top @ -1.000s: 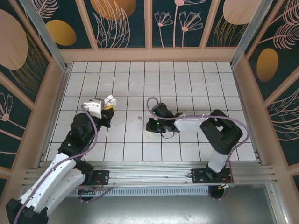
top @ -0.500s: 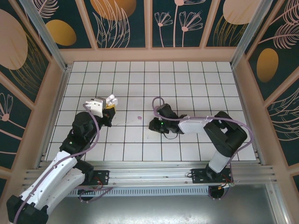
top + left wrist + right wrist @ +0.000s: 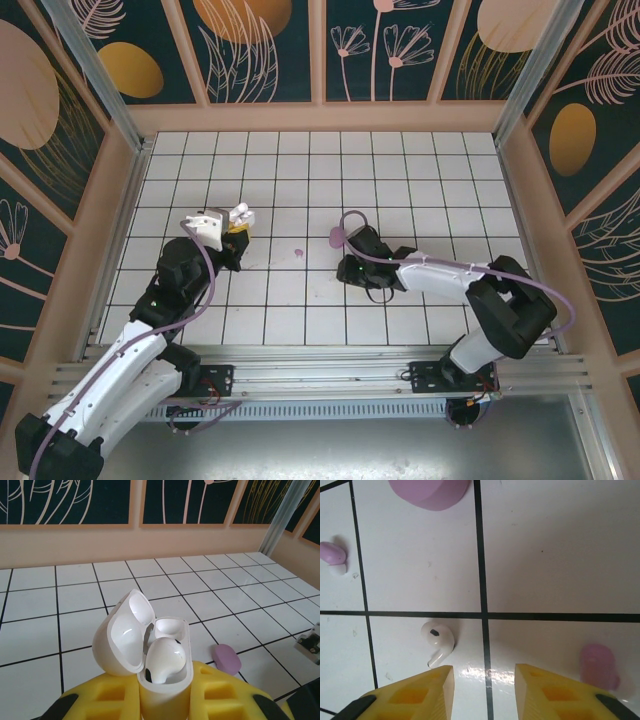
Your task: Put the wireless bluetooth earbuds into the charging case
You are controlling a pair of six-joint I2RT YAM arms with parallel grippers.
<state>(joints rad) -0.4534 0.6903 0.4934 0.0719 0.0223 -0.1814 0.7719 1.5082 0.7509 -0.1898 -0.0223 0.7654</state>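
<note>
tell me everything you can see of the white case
The white case is glossy plastic, upright, its hinged lid swung open to the left. One white earbud sits in the near well; the far well is empty. The left gripper clamps its base between yellow fingers, above the tiles.

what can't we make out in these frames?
Right wrist: purple case is cut off by the top edge, so the lid state is unknowable.
Right wrist: purple earbud at lower right is blurred, orientation unclear.
Left wrist: white case has its base hidden by the left gripper.
Top external: purple speck is too small to identify.
</note>
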